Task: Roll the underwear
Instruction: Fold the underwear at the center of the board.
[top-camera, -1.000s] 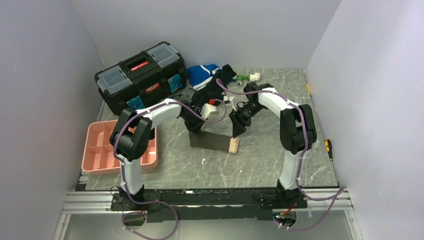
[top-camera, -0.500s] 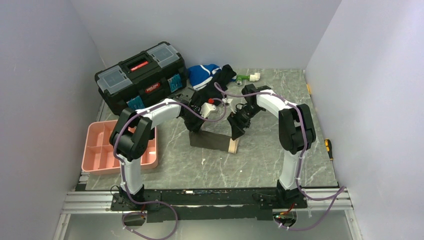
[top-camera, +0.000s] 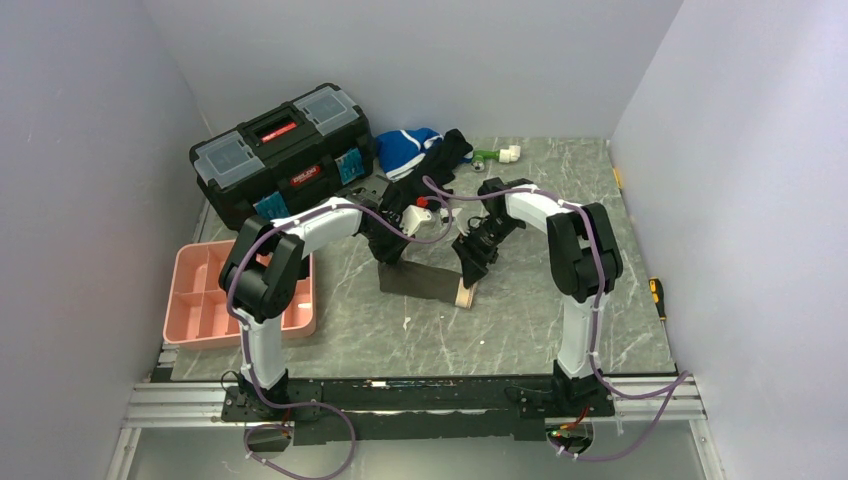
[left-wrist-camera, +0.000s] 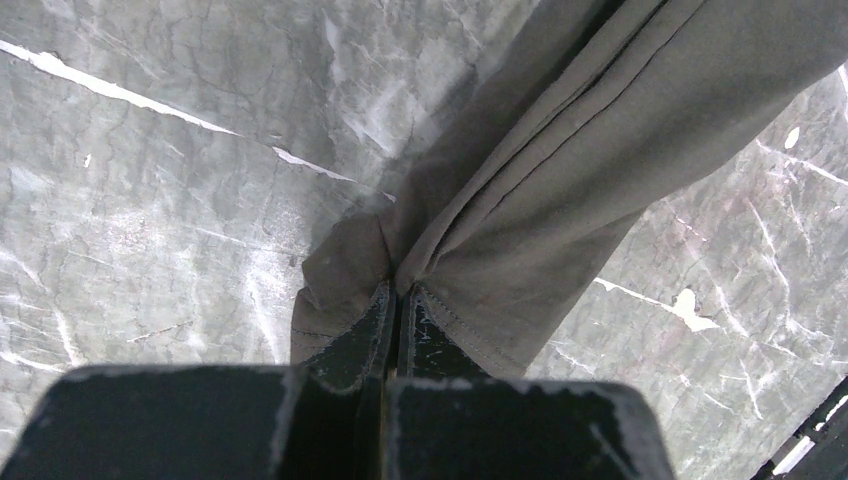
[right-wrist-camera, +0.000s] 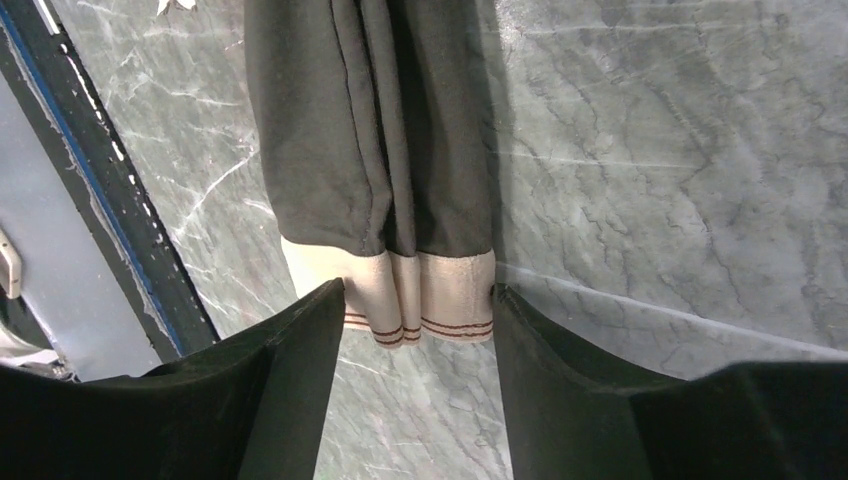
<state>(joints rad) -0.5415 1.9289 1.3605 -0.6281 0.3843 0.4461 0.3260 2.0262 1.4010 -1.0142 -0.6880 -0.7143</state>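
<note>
The left fingers (left-wrist-camera: 378, 335) are clenched tight on the dark hem end of the underwear (left-wrist-camera: 560, 170), with a small fold of cloth bunched just beside their tips. The right fingers (right-wrist-camera: 300, 380) stand spread apart, one on either side of the beige waistband (right-wrist-camera: 430, 295) with its thin brown stripes. They straddle it, but I cannot tell whether they press on the cloth. Between the two arms the underwear lies on the grey marbled worktop (top-camera: 520, 320) as a long, narrow folded strip, with its waistband end toward the right arm. Farther back sit a black toolbox (top-camera: 280, 150), a blue-and-white garment (top-camera: 405, 148) and a black garment (top-camera: 445, 160) just beside that. A pink tray (top-camera: 195, 335) rests at the left edge of the worktop.
</note>
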